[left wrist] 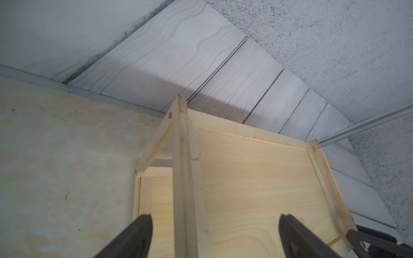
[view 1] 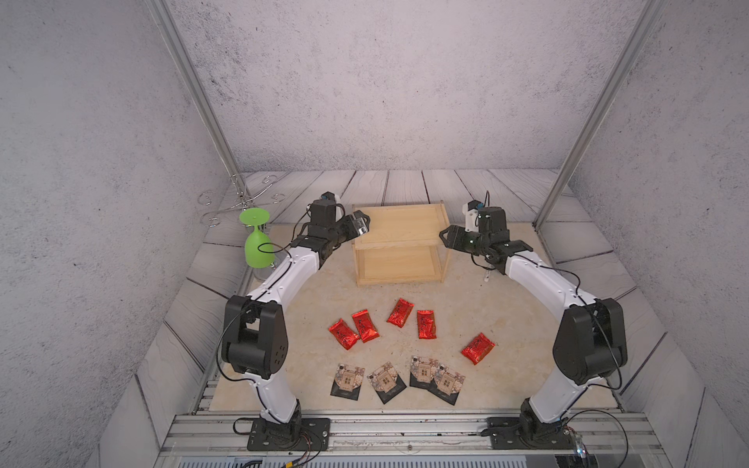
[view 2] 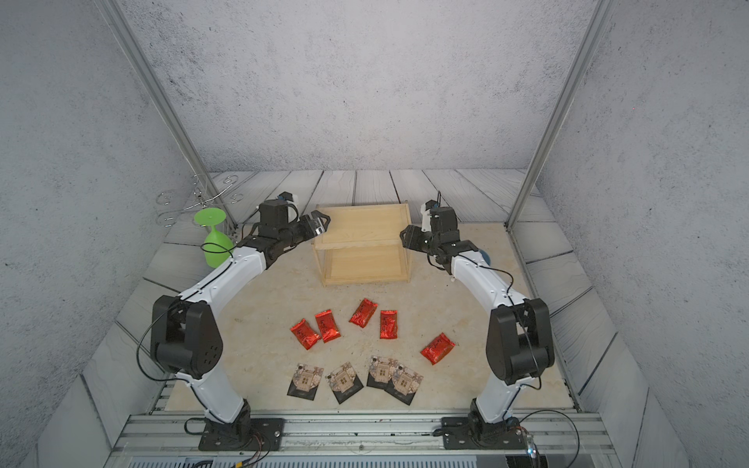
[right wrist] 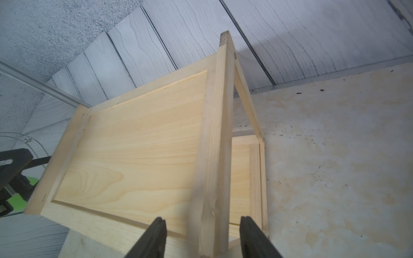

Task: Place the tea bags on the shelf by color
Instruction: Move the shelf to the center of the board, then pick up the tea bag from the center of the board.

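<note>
Surface: beige marbled table top (view 1: pixel 308 291), grey plank surround.
Shelf (view 1: pixel 399 227): light wood, at the table's rear middle.
Tea bags: five red sachets (view 1: pixel 426 324) mid-table; four black packets (view 1: pixel 386 381) near the front edge, two overlapping; print unreadable.
Left gripper (left wrist: pixel 214 217): jaws wide apart, straddling the shelf's end rail.
Right gripper (right wrist: pixel 203 220): jaws apart around the opposite rail, unclamped.
Green glass (view 1: pixel 256 247): inverted, by the rear left corner.

Print on the tea bags (view 1: pixel 400 312) is illegible.
</note>
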